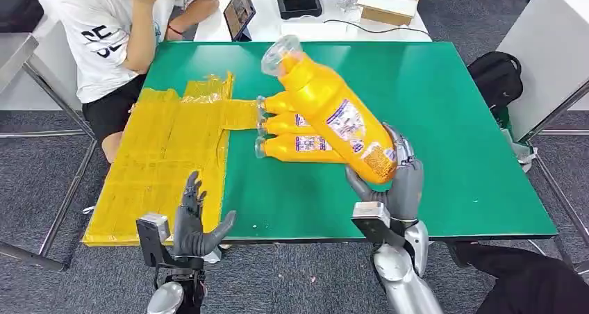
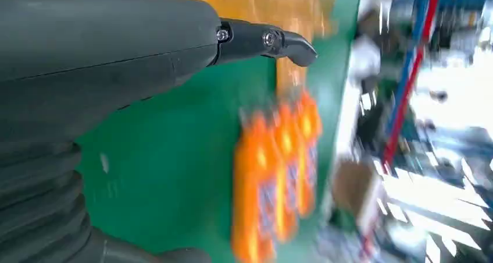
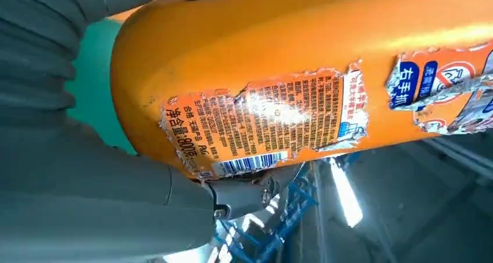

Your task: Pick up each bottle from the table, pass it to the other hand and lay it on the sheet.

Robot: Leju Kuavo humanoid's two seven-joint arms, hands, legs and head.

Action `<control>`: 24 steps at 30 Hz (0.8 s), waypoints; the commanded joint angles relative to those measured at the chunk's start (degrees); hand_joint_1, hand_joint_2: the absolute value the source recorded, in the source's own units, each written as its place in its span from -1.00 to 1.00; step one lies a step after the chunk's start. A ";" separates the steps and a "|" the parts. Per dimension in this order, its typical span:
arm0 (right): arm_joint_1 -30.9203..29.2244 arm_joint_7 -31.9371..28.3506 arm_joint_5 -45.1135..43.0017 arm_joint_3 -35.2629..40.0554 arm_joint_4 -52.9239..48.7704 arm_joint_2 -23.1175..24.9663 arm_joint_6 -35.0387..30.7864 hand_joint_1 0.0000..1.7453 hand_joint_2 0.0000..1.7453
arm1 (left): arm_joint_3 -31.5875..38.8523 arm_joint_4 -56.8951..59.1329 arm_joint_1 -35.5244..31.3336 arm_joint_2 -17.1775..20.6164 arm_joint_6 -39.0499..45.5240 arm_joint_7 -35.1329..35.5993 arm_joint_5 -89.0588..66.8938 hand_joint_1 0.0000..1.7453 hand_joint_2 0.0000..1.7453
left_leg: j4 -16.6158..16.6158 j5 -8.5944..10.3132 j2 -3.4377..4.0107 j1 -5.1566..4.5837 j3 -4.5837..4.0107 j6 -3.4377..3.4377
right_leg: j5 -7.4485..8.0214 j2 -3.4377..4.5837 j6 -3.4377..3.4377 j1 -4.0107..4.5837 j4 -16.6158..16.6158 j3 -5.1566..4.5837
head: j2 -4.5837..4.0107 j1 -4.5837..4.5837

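One big orange bottle (image 1: pixel 333 112) up off the table, tilted, clear cap end pointing up and away, base end cupped in the right hand (image 1: pixel 397 182). Fingers wrapped round the lower body, thumb (image 3: pixel 116 210) pressed just under the torn label (image 3: pixel 261 129). Rigid-looking plastic, smooth and glossy, likely slippery where bare; torn paper probably offering a touch more bite. Large body, so likely some weight if full, though contents impossible to judge. Gripped low with most of the length overhanging, so prone to tip; best taken by the other hand around the middle, near the label, or at the narrower shoulder below the cap.

Three more bottles (image 1: pixel 295 135) lying side by side on the green table (image 1: pixel 451 119), just behind the raised one, caps toward the yellow sheet (image 1: pixel 167 154). Sheet spread flat over the table's left part, crinkled at its far edge.

Left hand (image 1: pixel 194 220) raised over the near table edge by the sheet, fingers spread, holding nothing; dark fingertip (image 2: pixel 290 42) clear in the blurred left wrist view. Well apart from the bottle, handover not yet made.

Seated person (image 1: pixel 118 36) at the far left corner, a tablet (image 1: pixel 239 10) beside.
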 commanded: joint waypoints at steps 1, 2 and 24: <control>1.11 -4.25 -1.45 2.36 7.63 1.82 8.47 1.00 1.00 | -6.69 -5.35 -1.22 3.14 -11.64 2.80 9.77 -1.00 1.00 | -0.06 -0.10 0.07 0.04 0.27 0.05 | -0.07 0.00 -0.15 0.08 -0.09 0.27 | 0.00 0.00; 1.25 -5.10 -1.45 2.92 9.00 2.29 8.77 1.00 1.00 | -7.17 -6.08 -1.16 3.16 -11.91 2.92 10.05 -1.00 1.00 | -0.07 -0.10 0.10 0.04 0.27 0.04 | -0.05 0.05 -0.15 0.08 -0.10 0.27 | 0.00 0.00; -0.43 -5.08 1.12 12.76 23.60 5.80 15.75 1.00 1.00 | -9.35 -4.42 -2.38 2.98 -17.86 3.79 14.85 -1.00 1.00 | -0.08 -0.05 0.10 0.02 0.17 0.02 | -0.02 0.05 -0.11 0.04 -0.08 0.17 | 0.00 0.00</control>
